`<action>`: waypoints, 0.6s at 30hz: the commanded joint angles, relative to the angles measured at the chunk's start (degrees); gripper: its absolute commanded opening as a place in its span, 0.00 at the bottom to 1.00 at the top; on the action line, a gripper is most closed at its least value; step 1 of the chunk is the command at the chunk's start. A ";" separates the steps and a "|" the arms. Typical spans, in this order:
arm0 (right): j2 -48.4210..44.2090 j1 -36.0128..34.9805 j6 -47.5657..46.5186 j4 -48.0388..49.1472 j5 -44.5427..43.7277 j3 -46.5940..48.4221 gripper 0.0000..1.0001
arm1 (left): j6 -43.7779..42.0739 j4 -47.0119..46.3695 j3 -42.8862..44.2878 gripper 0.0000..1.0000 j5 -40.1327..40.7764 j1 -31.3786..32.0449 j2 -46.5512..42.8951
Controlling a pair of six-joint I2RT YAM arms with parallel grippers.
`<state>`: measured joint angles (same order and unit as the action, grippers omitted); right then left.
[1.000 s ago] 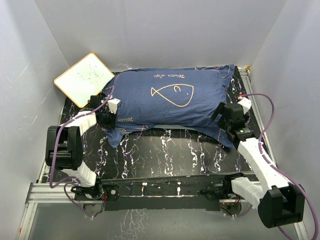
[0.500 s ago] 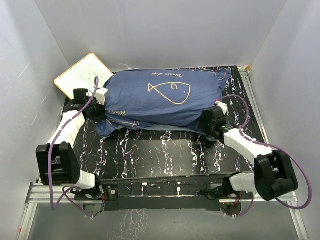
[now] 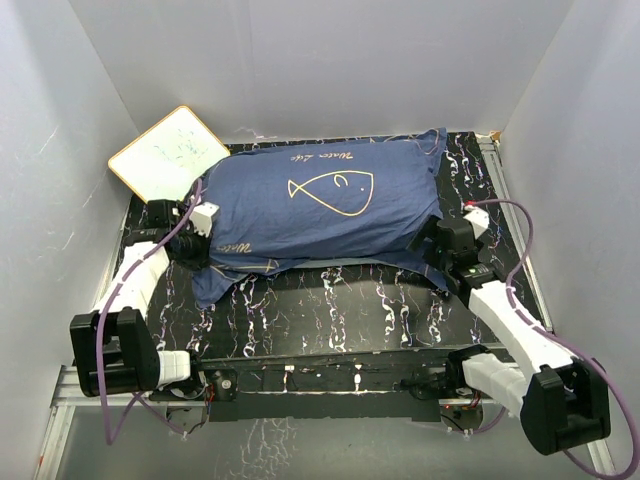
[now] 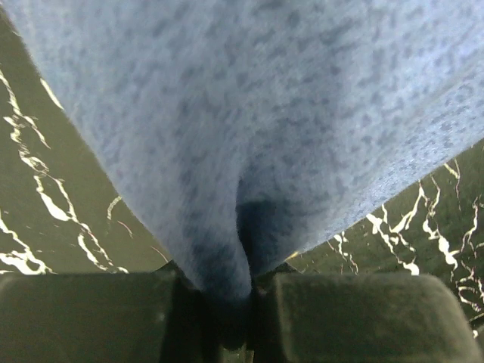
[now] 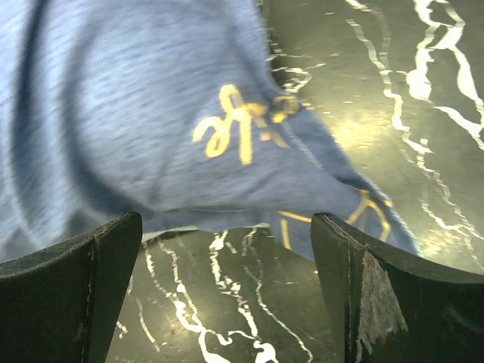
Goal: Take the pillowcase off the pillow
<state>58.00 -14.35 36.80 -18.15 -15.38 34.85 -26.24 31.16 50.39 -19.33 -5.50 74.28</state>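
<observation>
The navy pillowcase (image 3: 310,205) with its gold fish outline lies across the back of the black marbled table, bulging over the pillow, which is hidden inside it. My left gripper (image 3: 195,245) is shut on the pillowcase's left end; in the left wrist view a fold of blue cloth (image 4: 249,151) runs down between the closed pads (image 4: 348,318). My right gripper (image 3: 432,243) is open at the pillowcase's right end. In the right wrist view its fingers (image 5: 378,302) stand wide apart over bare table, just short of the cloth's edge with gold script (image 5: 234,128).
A white board with an orange edge (image 3: 167,152) leans at the back left corner, close to the left arm. White walls close in the table on the left, back and right. Bare table (image 3: 330,310) lies in front of the pillowcase.
The pillowcase has shifted left and slightly to the front, and its right end has flattened. My right gripper has drawn back to the right. My left gripper still holds the left end.
</observation>
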 commanded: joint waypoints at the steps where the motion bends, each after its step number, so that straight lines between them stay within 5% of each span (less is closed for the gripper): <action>1: -1.85 2.47 1.61 -1.39 -5.51 -1.59 0.98 | -1.77 -0.35 -2.78 0.21 2.38 -0.27 -2.47; 6: 4.44 2.75 -0.80 6.61 -1.99 -2.66 0.98 | -0.72 -2.57 -2.85 0.80 2.76 -0.22 0.49; 11: 12.56 2.75 -3.16 13.45 3.40 -1.10 0.96 | 2.48 -6.18 -2.70 0.88 -0.15 -0.26 6.38; 14: 14.66 2.75 -3.97 16.72 5.75 -0.20 0.90 | 4.21 -7.59 -2.24 0.76 -2.12 -0.23 10.46; 17: 14.56 2.67 -3.92 19.53 7.39 -0.09 0.82 | 5.21 -6.98 -0.13 0.16 -2.63 -0.26 14.21; 18: 14.13 2.66 -4.04 20.28 7.43 -0.19 0.77 | 5.49 -6.14 1.08 0.03 -2.71 -0.22 14.83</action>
<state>73.19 -11.84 34.04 -7.11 -10.61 32.73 -22.70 24.21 47.77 -19.97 -5.52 86.83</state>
